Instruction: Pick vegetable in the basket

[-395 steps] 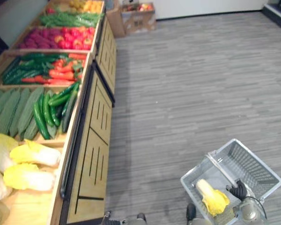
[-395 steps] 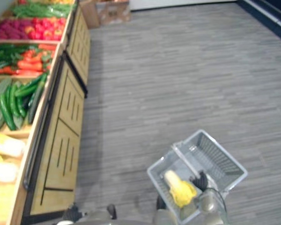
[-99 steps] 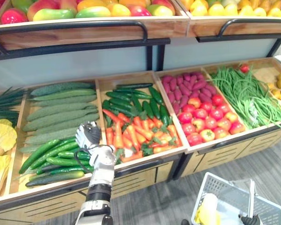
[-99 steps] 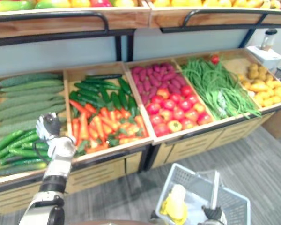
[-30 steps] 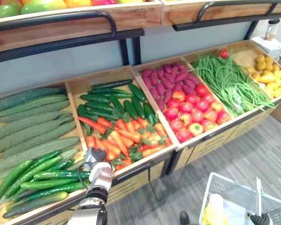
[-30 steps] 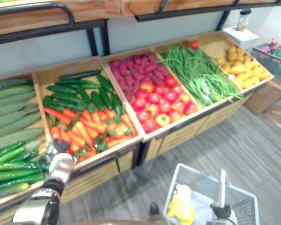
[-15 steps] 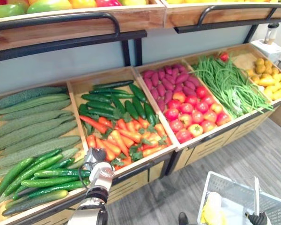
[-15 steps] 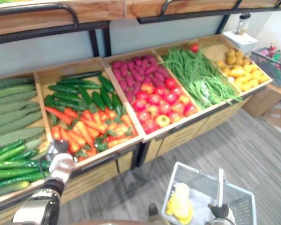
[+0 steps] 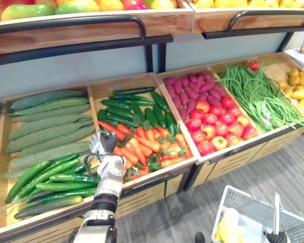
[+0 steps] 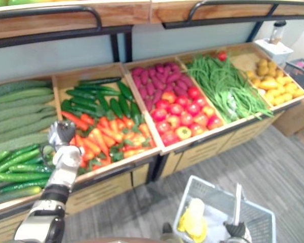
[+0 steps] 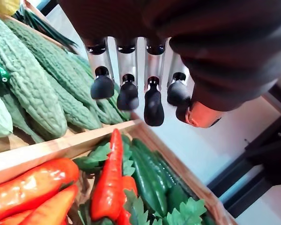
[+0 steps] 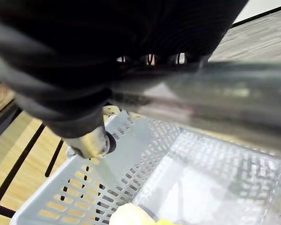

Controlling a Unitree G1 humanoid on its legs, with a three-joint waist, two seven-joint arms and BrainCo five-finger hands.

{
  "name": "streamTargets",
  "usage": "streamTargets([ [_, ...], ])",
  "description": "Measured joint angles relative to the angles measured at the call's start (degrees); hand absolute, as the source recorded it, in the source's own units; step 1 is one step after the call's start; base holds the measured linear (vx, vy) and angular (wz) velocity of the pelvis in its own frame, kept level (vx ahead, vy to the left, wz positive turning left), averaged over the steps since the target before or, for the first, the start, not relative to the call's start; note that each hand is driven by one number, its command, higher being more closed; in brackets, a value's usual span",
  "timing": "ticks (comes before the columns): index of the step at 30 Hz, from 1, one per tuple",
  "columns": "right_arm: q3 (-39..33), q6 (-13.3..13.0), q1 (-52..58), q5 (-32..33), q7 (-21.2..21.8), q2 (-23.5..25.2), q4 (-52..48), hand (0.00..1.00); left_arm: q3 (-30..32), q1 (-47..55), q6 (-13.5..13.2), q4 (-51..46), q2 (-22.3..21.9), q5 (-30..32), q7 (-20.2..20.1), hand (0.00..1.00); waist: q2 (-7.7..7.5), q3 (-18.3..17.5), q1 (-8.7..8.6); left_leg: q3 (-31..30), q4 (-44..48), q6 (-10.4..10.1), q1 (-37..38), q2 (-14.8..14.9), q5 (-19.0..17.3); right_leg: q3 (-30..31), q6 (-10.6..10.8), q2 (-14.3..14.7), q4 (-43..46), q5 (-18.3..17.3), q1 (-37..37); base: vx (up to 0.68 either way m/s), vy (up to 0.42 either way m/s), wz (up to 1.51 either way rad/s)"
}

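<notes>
My left hand hovers over the wooden divider between the cucumber bin and the carrot bin. Its fingers hang relaxed and hold nothing. Orange carrots with green tops lie just to its right, and one carrot shows under the fingertips. Light green cucumbers lie to its left. At the lower right my right hand is shut on the handle of the grey plastic basket. A yellow cabbage lies inside the basket.
Bitter gourds fill the back of the left bin and dark cucumbers lie behind the carrots. Further right are purple roots and tomatoes, green beans and yellow produce. A fruit shelf with a black rail overhangs.
My left hand has risen from the shelf's front edge to over the divider, and its fingers have partly closed. The camera has shifted a little. The right hand keeps its hold.
</notes>
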Motion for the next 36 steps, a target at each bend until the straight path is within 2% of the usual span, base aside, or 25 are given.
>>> streamTargets([
  [5, 0.0, 0.2, 0.0, 0.0, 0.7, 0.0, -1.2, 1.0, -1.9, 1.8, 0.7, 3.4, -0.1, 0.0, -1.3, 0.0, 0.02, 0.0, -0.04, 0.1, 0.0, 0.0, 0.1, 0.0, 0.0, 0.1, 0.0, 0.0, 0.0, 0.0, 0.0, 0.0, 0.0, 0.0],
  [9, -0.5, 0.4, -0.6, -0.1, 0.8, 0.0, -1.3, 1.0, -1.9, 1.9, 0.8, 11.2, -0.1, -0.1, -4.6, 0.0, 0.04, 0.0, -0.14, 0.3, 0.0, 0.0, 0.3, 0.0, 0.0, 0.4, 0.0, 0.1, 0.0, 0.0, 0.0, 0.0, -0.004, -0.02],
  [12, -0.8, 0.4, -0.9, -0.1, 1.0, -0.2, -1.3, 1.0, -1.7, 1.5, 0.7, 15.9, 0.0, -0.2, -5.3, 0.0, 0.06, 0.0, -0.28, 0.5, 0.0, 0.0, 0.4, 0.0, 0.0, 0.6, 0.0, 0.1, 0.0, 0.0, 0.0, 0.0, -0.005, -0.02],
  [19, -1.1, 0.5, -1.3, -0.1, 1.1, -1.6, -1.3, 1.0, -1.4, -1.6, 0.9, 21.7, 0.2, -1.0, -5.6, 0.0, 1.08, -0.5, -0.39, 1.6, 0.0, -0.1, 0.9, 0.0, -0.1, 1.3, 0.0, 0.2, -0.2, 0.1, -0.2, -0.02, -0.011, -0.07],
  [32, -1.1, 0.5, -2.5, -0.1, 2.3, -3.7, -1.3, 1.0, -1.1, -6.5, 1.8, 28.0, 0.6, -1.0, -5.0, 0.0, 1.35, 0.1, -0.36, 2.1, -0.3, -0.1, 0.8, 0.0, -0.1, 1.7, 0.3, 0.3, -1.2, 0.6, -0.6, 0.0, -0.003, -0.02],
  [36, -0.7, 0.4, -3.1, -0.3, 2.4, -4.7, -2.1, 1.0, -1.1, -7.2, 2.9, 29.7, 1.4, -0.1, -5.1, 0.0, 2.69, 0.5, -0.38, 3.5, -0.3, -0.3, 0.4, 0.1, -0.2, 3.2, 0.4, 0.6, -1.3, 0.6, -2.0, -0.01, -0.016, -0.19],
])
